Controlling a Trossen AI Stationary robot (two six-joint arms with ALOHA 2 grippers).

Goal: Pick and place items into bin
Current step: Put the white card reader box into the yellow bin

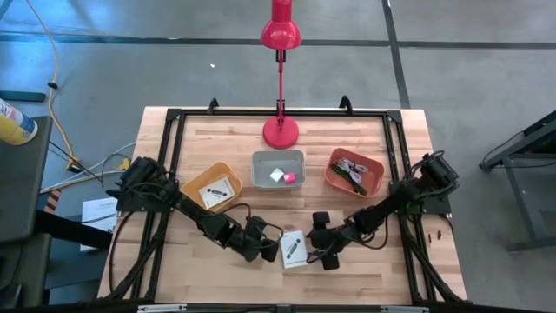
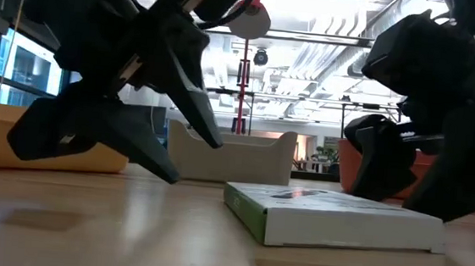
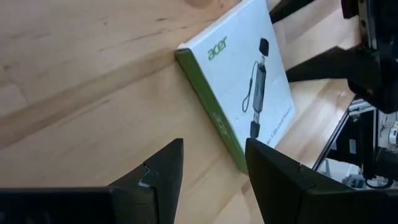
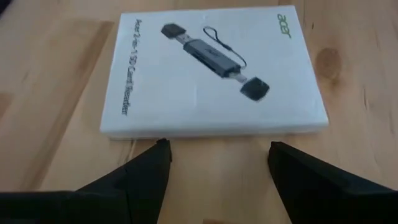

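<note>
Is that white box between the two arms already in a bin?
No. The white box lies flat on the bare table, outside the grey bin.

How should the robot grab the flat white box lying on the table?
Probably by its thin side edges. The white box lies flat on the table, so its broad face offers no grip. The right gripper, open and facing one edge, could not close across that side, which is too wide for it.
</note>
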